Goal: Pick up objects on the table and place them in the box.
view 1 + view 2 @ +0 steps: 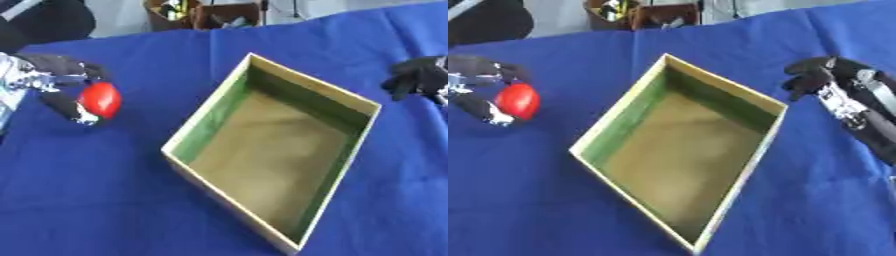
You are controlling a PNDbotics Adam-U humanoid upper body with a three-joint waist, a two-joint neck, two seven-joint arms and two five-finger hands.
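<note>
A red rounded object (101,99) sits at the left of the blue table, with my left hand (58,80) curled round it, fingers above and thumb below. The open wooden box (215,107) with green inner walls stands askew in the middle, with nothing inside it. My right hand (820,75) hovers over the cloth just right of the box's right corner, fingers bent downward and holding nothing.
A blue cloth (96,190) covers the whole table. Beyond its far edge stand a brown container with clutter (188,12) and a dark shape (48,20) at the far left.
</note>
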